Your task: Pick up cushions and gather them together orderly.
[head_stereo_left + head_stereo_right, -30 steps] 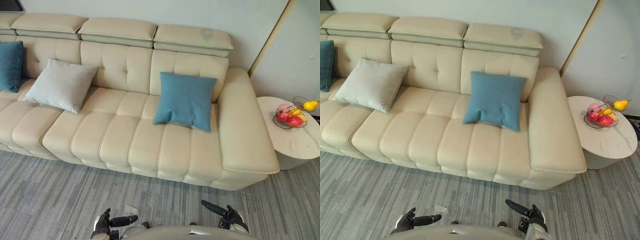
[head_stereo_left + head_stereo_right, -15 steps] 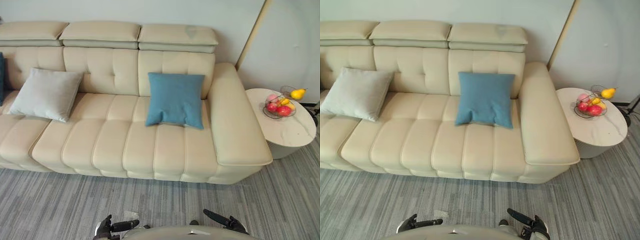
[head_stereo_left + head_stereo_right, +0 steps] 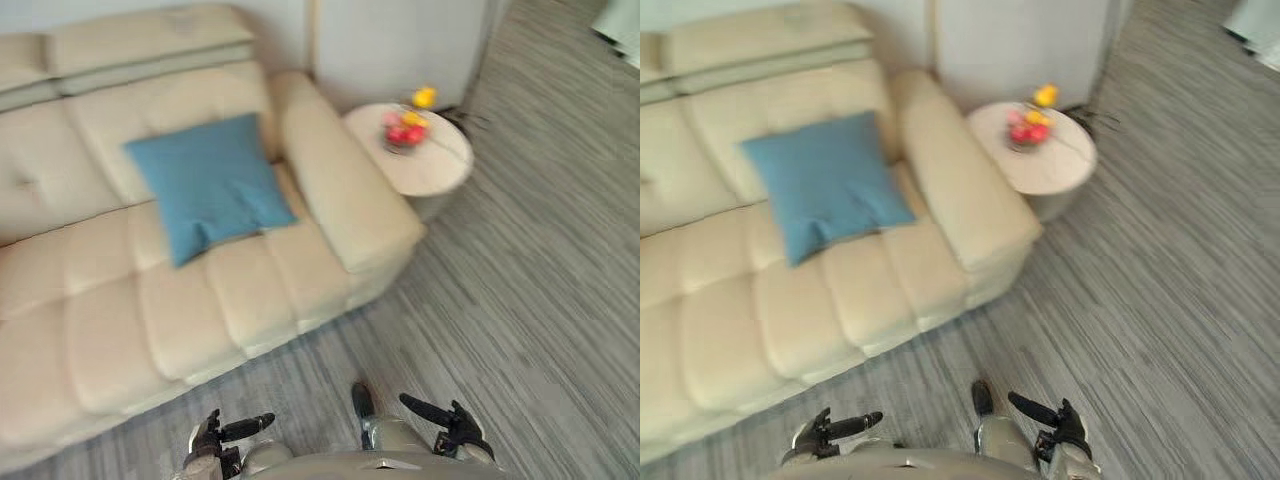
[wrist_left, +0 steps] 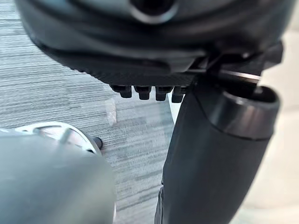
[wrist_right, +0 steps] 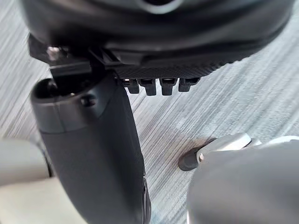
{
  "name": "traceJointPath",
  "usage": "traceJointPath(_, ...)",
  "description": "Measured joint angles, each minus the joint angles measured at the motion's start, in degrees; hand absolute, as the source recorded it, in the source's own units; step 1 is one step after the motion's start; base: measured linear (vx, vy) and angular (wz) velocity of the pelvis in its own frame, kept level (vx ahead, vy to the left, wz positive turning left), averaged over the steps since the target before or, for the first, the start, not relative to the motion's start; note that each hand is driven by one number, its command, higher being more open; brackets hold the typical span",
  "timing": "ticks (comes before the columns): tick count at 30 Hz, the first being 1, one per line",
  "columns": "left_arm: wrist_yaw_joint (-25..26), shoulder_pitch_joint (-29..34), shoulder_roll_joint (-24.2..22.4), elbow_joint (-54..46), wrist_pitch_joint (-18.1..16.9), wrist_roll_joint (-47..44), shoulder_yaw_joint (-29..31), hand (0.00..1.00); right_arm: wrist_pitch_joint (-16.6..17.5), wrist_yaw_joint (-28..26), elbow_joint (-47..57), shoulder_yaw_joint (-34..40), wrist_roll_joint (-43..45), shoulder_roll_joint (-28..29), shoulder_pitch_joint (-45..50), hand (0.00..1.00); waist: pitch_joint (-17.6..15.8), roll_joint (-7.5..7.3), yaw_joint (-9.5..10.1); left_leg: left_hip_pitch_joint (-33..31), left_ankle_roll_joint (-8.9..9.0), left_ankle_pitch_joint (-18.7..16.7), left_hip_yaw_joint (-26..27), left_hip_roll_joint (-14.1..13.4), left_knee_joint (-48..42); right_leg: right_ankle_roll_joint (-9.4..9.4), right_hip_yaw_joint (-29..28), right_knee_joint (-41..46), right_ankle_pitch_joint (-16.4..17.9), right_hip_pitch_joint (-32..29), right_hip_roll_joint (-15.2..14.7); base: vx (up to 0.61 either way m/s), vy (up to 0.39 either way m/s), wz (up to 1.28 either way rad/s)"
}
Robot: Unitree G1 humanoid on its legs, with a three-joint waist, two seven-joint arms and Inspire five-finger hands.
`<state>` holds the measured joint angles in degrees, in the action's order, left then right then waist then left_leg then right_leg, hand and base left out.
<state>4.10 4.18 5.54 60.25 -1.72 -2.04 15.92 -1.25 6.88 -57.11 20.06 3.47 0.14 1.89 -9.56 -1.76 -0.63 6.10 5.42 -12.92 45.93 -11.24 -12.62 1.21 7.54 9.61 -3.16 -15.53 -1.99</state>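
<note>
The blue cushion (image 3: 210, 185) lies on the seat of the cream sofa (image 3: 100, 300), its top edge against the backrest, well ahead of both sets of fingers and touching neither. The left hand (image 3: 215, 435) hangs low over the grey carpet (image 3: 540, 280), its fingers (image 4: 140, 92) side by side in a loose row, thumb standing apart, holding nothing. The right hand (image 3: 450, 425) is the same: fingers (image 5: 149, 86) in a relaxed row, empty. Far beyond the right fingers, past the sofa's armrest, a round side table (image 3: 440, 170) carries a fruit bowl (image 3: 405, 130).
</note>
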Motion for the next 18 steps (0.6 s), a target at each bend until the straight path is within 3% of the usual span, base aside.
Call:
traceJointPath(1, 0.1, -1.3, -0.3, 0.1, 0.0, 0.0, -2.3, 1.0, 0.0, 0.2, -0.1, 0.3, 0.0, -0.8, 0.1, 1.0, -0.4, 0.78, -0.28, 0.8, 0.05, 0.0, 0.7, -0.3, -0.2, 1.93, 12.2, 1.5, -0.2, 0.0, -3.2, 0.2, -0.04, -1.49)
traceJointPath(2, 0.0, -2.5, -0.3, 0.2, -0.1, 0.0, -3.9, 1.0, 0.2, 0.4, -0.4, 0.3, 0.0, -1.5, -0.1, 1.0, -0.8, 1.43, -0.44, 1.7, 0.38, 0.2, 0.6, -0.5, 0.5, 2.07, 16.6, 1.8, -0.4, 0.5, -3.6, 0.18, -0.049, -1.19)
traceJointPath(3, 0.0, -3.1, -0.4, 0.3, -0.1, 0.0, -4.3, 1.0, 0.2, 0.4, -0.5, 0.3, 0.0, -1.8, -0.1, 1.0, -0.8, 1.58, -0.79, 2.1, 0.93, 0.5, 0.6, -0.5, 1.0, 2.13, 16.7, 1.8, -0.3, 0.5, -3.3, 0.12, -0.059, -0.67)
traceJointPath(5, -0.5, -5.4, -1.6, -0.1, -0.3, 0.0, -6.2, 1.0, 0.4, 0.7, -1.4, 0.6, -0.1, -3.9, -0.3, 1.0, -1.7, 3.73, -2.2, 4.5, 3.12, 2.4, 0.7, -0.5, 3.3, 2.75, 15.2, 3.4, 1.5, 0.4, -1.7, 0.18, -0.131, -0.5)
traceJointPath(7, -0.8, -5.6, -2.2, -0.2, -0.3, 0.1, -6.3, 1.0, 0.1, 0.7, -2.5, 1.2, -0.1, -4.2, -0.1, 1.0, -1.8, 3.85, -2.91, 4.9, 4.4, 3.6, 0.4, -1.2, 0.5, 3.02, 14.1, 5.7, 3.7, 0.2, -1.6, 0.16, -0.179, -0.43)
traceJointPath(8, -1.0, -5.5, -2.9, -0.1, -0.2, 0.1, -6.5, 1.0, 0.0, 0.7, -3.1, 1.5, 0.0, -4.2, 0.9, 1.0, -1.8, 3.8, -3.22, 3.9, 4.39, 3.7, -0.9, -4.6, -8.7, 3.29, 12.6, 6.9, 5.5, 1.3, -1.1, 0.18, -0.286, -0.6)
traceJointPath(9, -1.0, -5.0, -3.3, 0.2, -0.2, 0.1, -6.4, 1.0, 0.1, 0.8, -3.4, 1.5, 0.0, -4.1, 1.6, 1.0, -2.1, 3.69, -2.93, 1.8, 1.62, 5.4, -3.6, -8.5, -19.5, 3.18, 10.6, 6.3, 6.8, 3.6, 0.2, 0.18, -0.286, -0.77)
traceJointPath(10, -1.0, -4.5, -3.5, 0.2, -0.2, 0.1, -6.4, 1.0, -0.1, 0.8, -3.4, 1.4, 0.0, -3.7, 1.8, 1.0, -2.4, 3.26, -2.85, 0.5, 0.02, 4.8, -5.7, -10.2, -24.8, 3.51, 9.4, 5.6, 7.1, 4.8, 0.8, 0.13, -0.202, -0.89)
traceJointPath(11, -1.2, -3.6, -3.9, 0.0, -0.1, 0.0, -5.8, 1.0, -0.1, 0.9, -3.2, 1.4, 0.0, -3.6, 1.9, 1.0, -2.5, 3.47, -2.76, -2.9, 0.14, 1.5, -10.5, -11.6, -32.0, 4.43, 7.5, 4.8, 7.8, 6.5, 2.3, 0.14, -0.12, -0.83)
traceJointPath(13, -1.4, -3.7, -3.9, -1.6, -1.0, -0.4, -5.5, 1.0, -0.1, 0.9, -3.5, 1.5, 0.0, -3.6, 1.8, 1.0, -3.0, 3.25, -2.27, -8.7, 0.47, -3.2, -17.8, -9.3, -35.4, 5.05, 3.4, 3.7, 8.1, 9.3, 4.1, 0.15, -0.094, -1.01)
traceJointPath(17, -1.6, -3.8, -5.5, -5.1, -2.0, -0.8, -5.4, 1.0, 0.0, 0.9, -3.2, 1.5, 0.0, -3.5, 2.2, 1.0, -3.0, 2.97, 0.26, -15.9, 0.1, -4.7, -28.2, -2.7, -26.0, 4.86, -5.4, 3.0, 9.0, 12.9, 6.0, 0.14, 0.019, -1.31)
traceJointPath(18, -1.6, -3.9, -6.1, -5.7, -2.4, -1.3, -5.2, 1.0, 0.0, 0.9, -3.0, 1.5, 0.0, -3.5, 2.0, 1.0, -3.0, 2.91, 0.76, -18.1, 0.4, -4.5, -34.6, 0.0, -20.3, 4.71, -8.7, 3.5, 9.5, 12.9, 6.4, 0.12, 0.066, -1.44)
